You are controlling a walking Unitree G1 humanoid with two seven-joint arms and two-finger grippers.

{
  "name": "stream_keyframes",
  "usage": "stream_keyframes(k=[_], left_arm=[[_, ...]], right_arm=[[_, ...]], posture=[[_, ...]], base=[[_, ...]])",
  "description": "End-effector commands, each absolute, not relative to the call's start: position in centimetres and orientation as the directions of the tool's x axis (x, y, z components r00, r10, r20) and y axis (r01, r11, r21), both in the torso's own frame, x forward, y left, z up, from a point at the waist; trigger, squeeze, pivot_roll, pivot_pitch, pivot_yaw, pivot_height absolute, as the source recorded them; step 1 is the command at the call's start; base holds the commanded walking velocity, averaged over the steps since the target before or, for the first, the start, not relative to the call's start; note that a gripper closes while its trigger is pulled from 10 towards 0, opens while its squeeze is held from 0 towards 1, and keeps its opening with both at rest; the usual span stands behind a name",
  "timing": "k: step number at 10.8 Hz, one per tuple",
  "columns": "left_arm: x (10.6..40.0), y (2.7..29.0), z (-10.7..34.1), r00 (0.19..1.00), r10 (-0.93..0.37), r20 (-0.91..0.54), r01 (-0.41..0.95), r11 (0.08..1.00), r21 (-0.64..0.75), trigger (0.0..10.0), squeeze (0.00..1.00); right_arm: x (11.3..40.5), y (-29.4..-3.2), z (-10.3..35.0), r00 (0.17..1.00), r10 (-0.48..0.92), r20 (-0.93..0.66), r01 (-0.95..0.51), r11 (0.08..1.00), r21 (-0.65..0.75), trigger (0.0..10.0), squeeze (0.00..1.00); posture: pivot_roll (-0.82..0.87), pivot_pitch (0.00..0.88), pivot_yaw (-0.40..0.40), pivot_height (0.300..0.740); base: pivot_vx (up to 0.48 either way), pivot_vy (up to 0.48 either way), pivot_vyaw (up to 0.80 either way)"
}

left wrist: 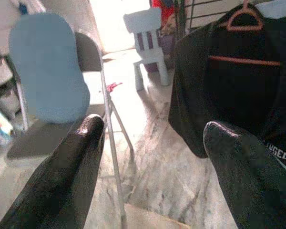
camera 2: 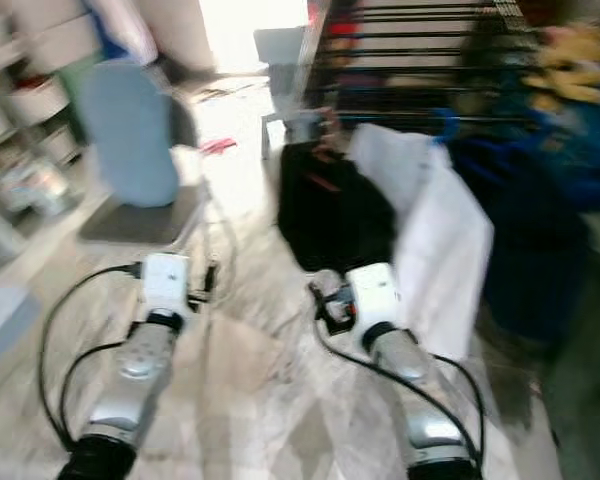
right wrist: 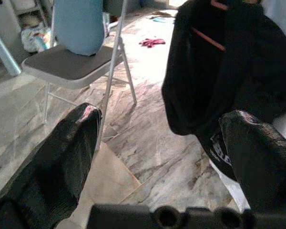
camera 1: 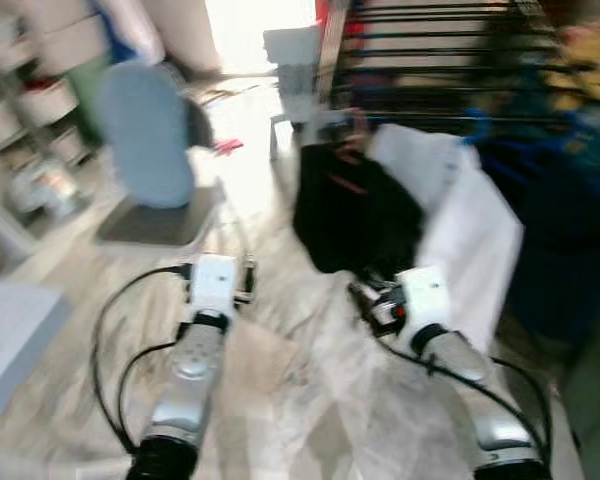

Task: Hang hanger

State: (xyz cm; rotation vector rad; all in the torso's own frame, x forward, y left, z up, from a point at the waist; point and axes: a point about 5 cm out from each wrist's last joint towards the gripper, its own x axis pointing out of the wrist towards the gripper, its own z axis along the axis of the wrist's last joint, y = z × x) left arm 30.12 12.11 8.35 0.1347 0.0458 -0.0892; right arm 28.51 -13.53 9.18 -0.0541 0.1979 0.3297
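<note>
With the left claw (left wrist: 150,138) and right claw (right wrist: 159,138) both spread apart and empty, the pink hanger (left wrist: 246,19) carrying a black shirt (left wrist: 229,90) hangs ahead, where a blurred approach could misjudge the grasp.

Blurred head views angled down at arms, both wrist views facing black shirt (left wrist: 238,90), chair (right wrist: 66,62)

We see both eye views smeared by motion blur. Strong daylight from far doorway (camera 1: 260,30) blows out white, glare on marble floor (camera 1: 270,180). Wrist views sharper; fingers (left wrist: 62,181) soft.
</note>
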Motion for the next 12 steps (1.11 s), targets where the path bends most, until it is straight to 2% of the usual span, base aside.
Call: stream_keyframes(k=[1, 4, 5, 7, 12], left_arm=[[30.2, 13.0, 8.4, 0.997, -0.056, -0.048, 0.063, 0.987, 0.145, 10.0, 0.00], [30.0, 13.5, 8.4, 0.999, -0.022, -0.042, 0.029, 0.985, 0.169, 10.0, 0.00], [28.6, 15.4, 8.0, 0.999, 0.023, -0.050, -0.014, 0.983, 0.184, 10.0, 0.00], [27.4, 16.9, 7.6, 0.997, 0.041, -0.067, -0.027, 0.980, 0.196, 10.0, 0.00], [26.4, 17.4, 7.3, 0.995, 0.051, -0.091, -0.034, 0.983, 0.179, 10.0, 0.00]], right_arm=[[28.6, -12.7, 9.9, 0.925, 0.342, -0.167, -0.349, 0.937, -0.011, 10.0, 0.00], [28.7, -12.9, 9.9, 0.932, 0.328, -0.155, -0.335, 0.942, -0.022, 10.0, 0.00], [28.7, -14.8, 10.1, 0.968, 0.213, -0.129, -0.223, 0.973, -0.067, 10.0, 0.00], [28.3, -16.5, 10.1, 0.983, 0.144, -0.115, -0.153, 0.985, -0.076, 10.0, 0.00], [27.7, -16.9, 9.5, 0.984, 0.136, -0.119, -0.147, 0.985, -0.087, 10.0, 0.00]], posture=[[-0.15, 0.000, 0.054, 0.740], [-0.15, 0.000, 0.055, 0.740], [-0.15, 0.000, 0.053, 0.740], [-0.13, 0.000, 0.049, 0.740], [-0.12, 0.000, 0.050, 0.740]], base=[[0.000, 0.000, 0.80], [0.000, 0.000, 0.69], [0.000, 0.000, 0.00], [0.000, 0.000, 0.00], [0.000, 0.000, 0.00]])
